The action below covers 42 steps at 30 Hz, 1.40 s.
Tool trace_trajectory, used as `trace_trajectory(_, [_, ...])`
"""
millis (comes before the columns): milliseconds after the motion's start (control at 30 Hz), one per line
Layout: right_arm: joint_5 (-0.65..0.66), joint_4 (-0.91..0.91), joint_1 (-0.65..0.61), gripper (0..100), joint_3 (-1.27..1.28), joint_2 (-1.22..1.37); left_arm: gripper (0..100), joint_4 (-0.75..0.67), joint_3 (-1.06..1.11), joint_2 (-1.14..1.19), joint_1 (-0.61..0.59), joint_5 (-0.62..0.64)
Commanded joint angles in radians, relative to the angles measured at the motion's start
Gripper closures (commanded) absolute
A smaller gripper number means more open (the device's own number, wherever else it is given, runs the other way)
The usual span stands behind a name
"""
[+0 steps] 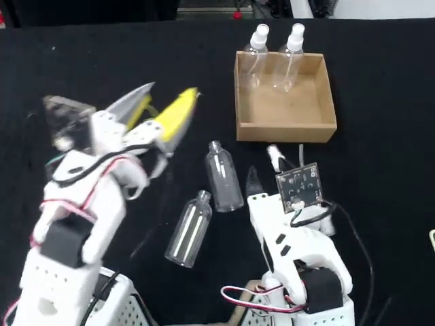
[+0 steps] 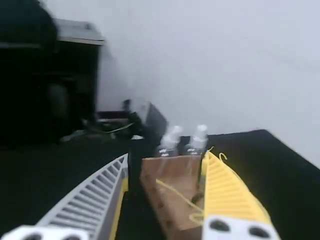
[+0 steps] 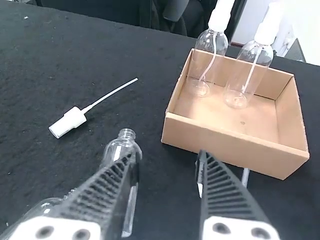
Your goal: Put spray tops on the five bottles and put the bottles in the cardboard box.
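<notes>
black desk [image 1: 102, 54]. box [image 1: 285, 129] sits far right, with one capped bottle [image 1: 257, 61] and a second capped bottle [image 1: 293, 61] upright at its far wall. left fingers [image 1: 175, 114] are spread and empty, above the desk left of the box. right fingers [image 3: 220, 200] are spread and empty, near the box's front wall. near bottle [image 1: 189, 227] and far bottle [image 1: 223, 175] lie uncapped on the desk, the far bottle just beside the right fingers. loose spray top [image 3: 70, 122] lies near the far bottle's neck.

Bright even light, v. soft shadows, min. glare
</notes>
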Motion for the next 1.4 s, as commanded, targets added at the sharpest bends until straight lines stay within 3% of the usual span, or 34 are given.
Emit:
trace_trajectory(0, [0.003, 0.029, 0.075, 82.9, -0.088, -0.045, 77, 0.055, 0.119, -0.181, -0.134, 0.0])
trace_trajectory(167, [0.02, 0.048, 0.193, 82.9, -0.179, 0.084, 77, 0.057, 0.354, -0.333, -0.193, 0.002])
trace_trajectory(300, [0.075, 0.018, 0.195, 82.9, -0.26, 0.363, 77, 0.057, 0.461, -0.414, -0.193, 0.0])
trace_trajectory(467, [0.08, 0.17, 0.196, 82.8, -0.524, 0.791, 77, 0.057, 0.576, -0.491, -0.193, 0.006])
trace_trajectory(600, [0.081, 0.218, 0.198, 82.8, -0.638, 0.986, 77, 0.057, 0.636, -0.552, -0.193, 0.006])
trace_trajectory(800, [0.083, 0.212, 0.198, 82.8, -0.647, 1.032, 77, 0.057, 0.704, -0.649, -0.191, 0.006])
trace_trajectory(967, [0.184, 0.295, 0.206, 82.6, -0.648, 1.038, 77, 0.058, 0.71, -0.651, -0.188, 0.002])
trace_trajectory(1233, [0.362, 0.327, 0.466, 82.5, -0.644, 1.041, 77, 0.06, 0.713, -0.647, -0.185, 0.002])
trace_trajectory(1367, [0.376, 0.423, 0.497, 82.5, -0.645, 1.041, 77, 0.06, 0.713, -0.647, -0.185, 0.002])
